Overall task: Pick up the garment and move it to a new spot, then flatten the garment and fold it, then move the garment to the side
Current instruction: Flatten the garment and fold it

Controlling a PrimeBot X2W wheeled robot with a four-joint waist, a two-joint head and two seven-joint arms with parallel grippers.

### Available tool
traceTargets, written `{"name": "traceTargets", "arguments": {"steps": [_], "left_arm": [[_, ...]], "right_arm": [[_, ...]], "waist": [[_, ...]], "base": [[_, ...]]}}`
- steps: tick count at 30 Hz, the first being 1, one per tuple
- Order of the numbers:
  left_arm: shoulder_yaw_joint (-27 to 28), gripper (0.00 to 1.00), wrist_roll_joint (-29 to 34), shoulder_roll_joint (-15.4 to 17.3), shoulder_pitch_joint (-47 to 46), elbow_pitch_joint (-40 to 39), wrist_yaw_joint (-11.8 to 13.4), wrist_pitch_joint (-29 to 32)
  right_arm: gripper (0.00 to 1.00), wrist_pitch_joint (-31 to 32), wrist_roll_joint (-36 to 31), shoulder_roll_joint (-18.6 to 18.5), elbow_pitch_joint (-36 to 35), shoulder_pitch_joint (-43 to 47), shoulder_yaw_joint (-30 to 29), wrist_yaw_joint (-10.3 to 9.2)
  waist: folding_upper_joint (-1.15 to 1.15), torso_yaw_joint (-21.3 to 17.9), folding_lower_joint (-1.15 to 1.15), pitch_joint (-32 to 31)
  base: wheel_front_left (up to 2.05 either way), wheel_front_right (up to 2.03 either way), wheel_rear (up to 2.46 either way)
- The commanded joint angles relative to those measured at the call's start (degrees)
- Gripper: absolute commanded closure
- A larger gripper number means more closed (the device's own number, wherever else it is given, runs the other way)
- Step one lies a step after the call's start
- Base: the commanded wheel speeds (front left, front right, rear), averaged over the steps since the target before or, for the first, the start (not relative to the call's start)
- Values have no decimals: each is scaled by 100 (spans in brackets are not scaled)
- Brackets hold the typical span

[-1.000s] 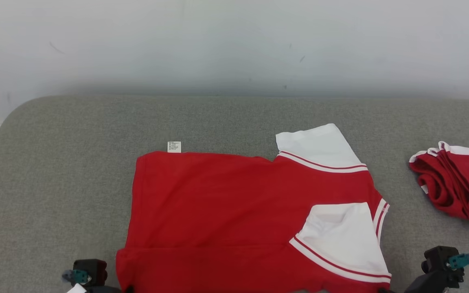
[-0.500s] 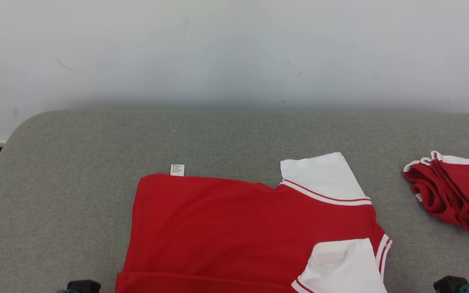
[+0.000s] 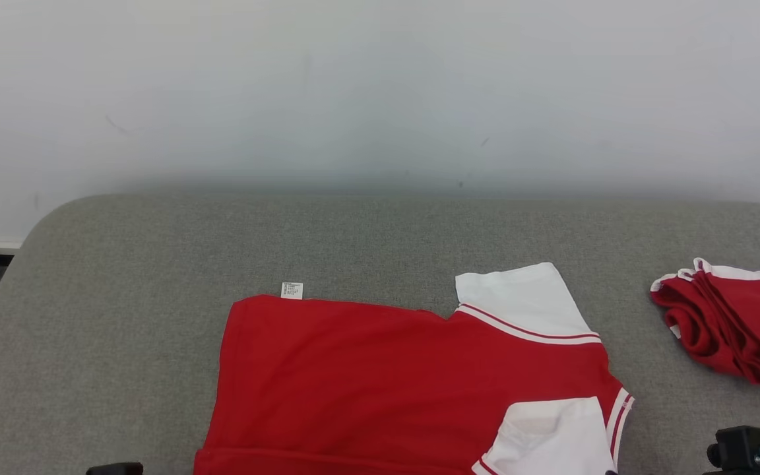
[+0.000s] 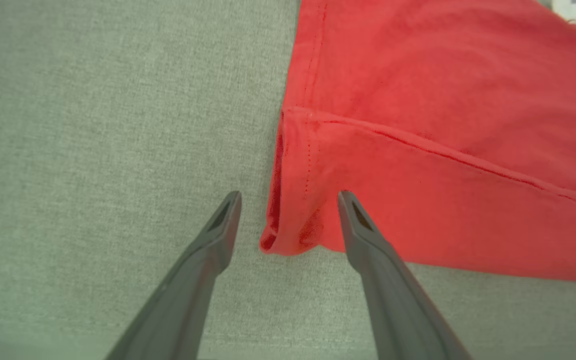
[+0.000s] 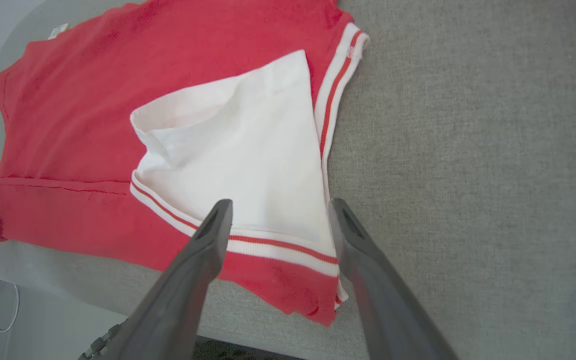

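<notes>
Red cloth sits right by the claws. Are they holding it? (Pip)

No. The left gripper (image 4: 289,195) is wide open. The near corner of the red shirt (image 4: 418,75) lies between its two fingers, but they do not pinch it. The right gripper (image 5: 280,201) is wide open too, over the striped cuff of the near sleeve (image 5: 238,150). (Bo)

Where is the shirt? (Pip)

In the head view it lies on the grey pad (image 3: 123,297) at six o'clock, low in the middle. It looks flat and smooth. (Bo)

Is it folded? (Pip)

A bit, I think. The near edge (image 4: 443,210) is turned over onto the red body in a long strip. The white near sleeve lies on top of the red as well, at four o'clock on the shirt. So picking up, moving and flattening look done, and the first fold looks done. (Bo)

And farther back? (Pip)

The far sleeve (image 3: 525,300) sticks out onto the pad at two o'clock on the shirt. A small white tag (image 3: 291,290) peeks out at ten o'clock. That side is not folded yet. (Bo)

So what is left? (Pip)

I think the far side needs folding in, then maybe a fold across to make the shirt small. Then it goes to the side. A red and white bundle (image 3: 729,330) sits well apart, at three o'clock from the shirt. It may be one that is done, so maybe that is the side. (Bo)
</notes>
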Motion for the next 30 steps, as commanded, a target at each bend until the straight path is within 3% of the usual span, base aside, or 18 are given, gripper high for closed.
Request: {"name": "traceTargets", "arguments": {"steps": [1, 15, 25, 30], "left_arm": [[52, 0, 16, 0, 2, -42, 22, -147], [183, 0, 357, -600, -810, 231, -229, -2595], [72, 0, 677, -522, -1040, 591, -361, -3270], [-51, 0, 874, -433, -1039, 665, -394, -3344]], "right_arm": [[0, -151, 34, 5, 3, -91, -13, 12], [0, -2691, 90, 12, 736, -989, 562, 12], [0, -4261, 61, 13, 1171, -1453, 708, 12], [0, -4672, -157, 11, 1460, -1583, 865, 12]], "waist": [[0, 30, 0, -56], [0, 35, 0, -318], [0, -175, 0, -373], [0, -251, 0, -351]], "base": [[0, 0, 0], [0, 0, 0], [0, 0, 0], [0, 0, 0]]}}
